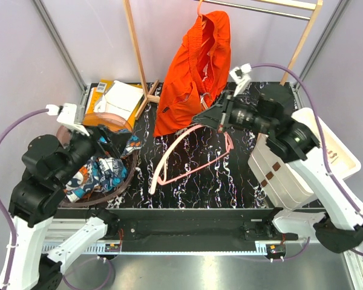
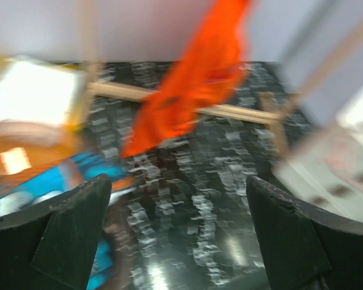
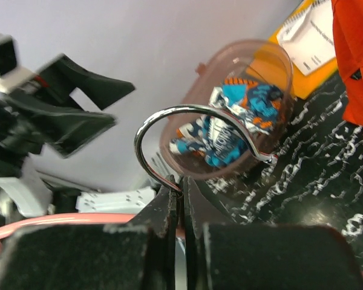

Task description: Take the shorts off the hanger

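Note:
The plain orange shorts [image 1: 196,72] hang from the rack at the back centre; they also show in the left wrist view [image 2: 199,72] and the right wrist view [image 3: 354,54]. The patterned shorts [image 1: 100,172] lie in a brown see-through bin [image 1: 130,175] at the left, also in the right wrist view [image 3: 236,121]. A bare pink hanger [image 1: 187,154] hangs tilted over the table. My right gripper [image 1: 221,121] is shut on its metal hook [image 3: 169,115], jaws [image 3: 182,187] pinched on the wire. My left gripper [image 1: 112,142] is open and empty [image 2: 178,199] beside the bin.
A white tray [image 1: 327,157] stands at the right. An orange box with white paper [image 1: 115,99] sits at the back left. The wooden rack's legs [image 1: 136,54] and crossbar [image 2: 230,112] stand at the back of the black marbled table [image 1: 187,193].

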Motion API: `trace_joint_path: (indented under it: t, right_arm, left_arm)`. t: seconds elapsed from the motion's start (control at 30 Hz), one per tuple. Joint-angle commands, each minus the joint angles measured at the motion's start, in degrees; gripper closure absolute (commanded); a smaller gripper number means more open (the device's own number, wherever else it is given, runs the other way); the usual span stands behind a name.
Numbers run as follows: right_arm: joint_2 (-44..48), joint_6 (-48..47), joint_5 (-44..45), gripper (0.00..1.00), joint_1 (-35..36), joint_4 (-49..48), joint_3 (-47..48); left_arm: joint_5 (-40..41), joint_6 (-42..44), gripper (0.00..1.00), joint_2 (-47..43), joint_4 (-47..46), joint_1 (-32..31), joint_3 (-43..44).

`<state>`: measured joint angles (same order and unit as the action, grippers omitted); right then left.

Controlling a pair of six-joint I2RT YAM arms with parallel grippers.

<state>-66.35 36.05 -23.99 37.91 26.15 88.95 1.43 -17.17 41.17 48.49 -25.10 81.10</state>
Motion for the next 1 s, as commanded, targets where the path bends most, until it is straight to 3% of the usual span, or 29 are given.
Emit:
trace_joint_path:
  t: [0.0, 0.23, 0.4, 0.7, 0.97]
  right_arm:
    - [-2.3, -13.2, -6.0, 1.0, 0.0, 3.2, 3.1]
    - [-3.8, -29.0, -3.3, 1.0, 0.3, 7.7, -0.3]
    - [-4.1, -35.7, -2.1, 1.0, 1.5, 4.2, -7.3]
    - [-4.8, -40.4, 2.1, 1.0, 5.1, 0.6, -10.7]
    - [-1.9, -40.3, 3.1, 1.0, 6.6, -1.2, -12.2]
  left_arm:
    - [-27.1, -6.5, 0.08, -0.2, -12.2, 0.1, -6.2]
    - [-38.5, -22.8, 0.18, -2.0, -27.8, -0.3, -19.8]
    - [-37.7, -29.4, 0.18, -4.0, -38.0, -3.7, -26.3]
    - [-30.4, -29.4, 0.18, 2.2, -40.5, -17.4, -27.1]
    - [-26.9, -29.9, 0.19, 6.1, -43.9, -22.9, -28.3]
